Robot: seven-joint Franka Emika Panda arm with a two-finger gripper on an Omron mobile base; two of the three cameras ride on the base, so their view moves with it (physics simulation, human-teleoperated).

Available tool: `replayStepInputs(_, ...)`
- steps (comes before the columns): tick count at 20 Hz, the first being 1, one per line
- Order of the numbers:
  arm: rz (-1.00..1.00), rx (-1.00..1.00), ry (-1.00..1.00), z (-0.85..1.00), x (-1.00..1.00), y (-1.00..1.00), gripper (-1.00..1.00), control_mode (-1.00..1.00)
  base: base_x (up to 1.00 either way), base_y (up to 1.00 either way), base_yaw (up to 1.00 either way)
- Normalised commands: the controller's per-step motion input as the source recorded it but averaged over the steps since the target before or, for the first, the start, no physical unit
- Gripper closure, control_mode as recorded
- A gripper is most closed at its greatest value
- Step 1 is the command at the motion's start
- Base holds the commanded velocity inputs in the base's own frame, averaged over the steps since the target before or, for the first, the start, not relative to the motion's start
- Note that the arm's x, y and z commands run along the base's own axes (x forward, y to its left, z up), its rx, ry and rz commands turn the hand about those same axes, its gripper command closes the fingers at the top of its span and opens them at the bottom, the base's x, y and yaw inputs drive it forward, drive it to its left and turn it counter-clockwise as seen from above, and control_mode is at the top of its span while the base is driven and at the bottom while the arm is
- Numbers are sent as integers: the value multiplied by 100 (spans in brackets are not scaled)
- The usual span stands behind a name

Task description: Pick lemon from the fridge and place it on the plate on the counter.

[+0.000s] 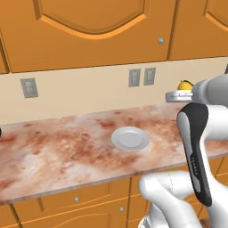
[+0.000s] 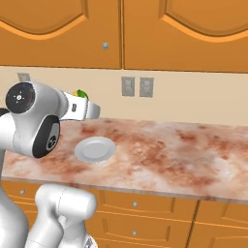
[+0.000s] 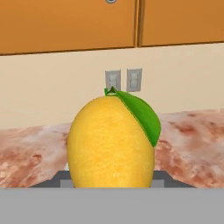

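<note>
Your claw (image 3: 111, 186) is gripping the lemon (image 3: 111, 140) above the counter (image 1: 53, 151); you are carrying; next, lower over the plate (image 1: 130, 138).

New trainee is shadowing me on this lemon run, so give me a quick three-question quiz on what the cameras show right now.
1. True or false: the lemon already lies on the plate.
2. What does the gripper hold? A) the lemon B) a red box C) nothing
3. Fill in: the plate sits on the ____.

Key: 1 false, the plate is bare; 2 A; 3 counter.
</note>
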Motion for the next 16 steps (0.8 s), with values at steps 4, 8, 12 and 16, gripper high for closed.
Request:
replayStepInputs(4,-15,-6,10,-1,16,21,100,-100,0,0,0)
replayStepInputs(8,-10,-3,19,-17,0,23,100,-100,0,0,0)
replayStepInputs(12,-7,0,21,-24,0,11,100,-100,0,0,0)
replayStepInputs(16,-2,0,22,-25,0,9,100,-100,0,0,0)
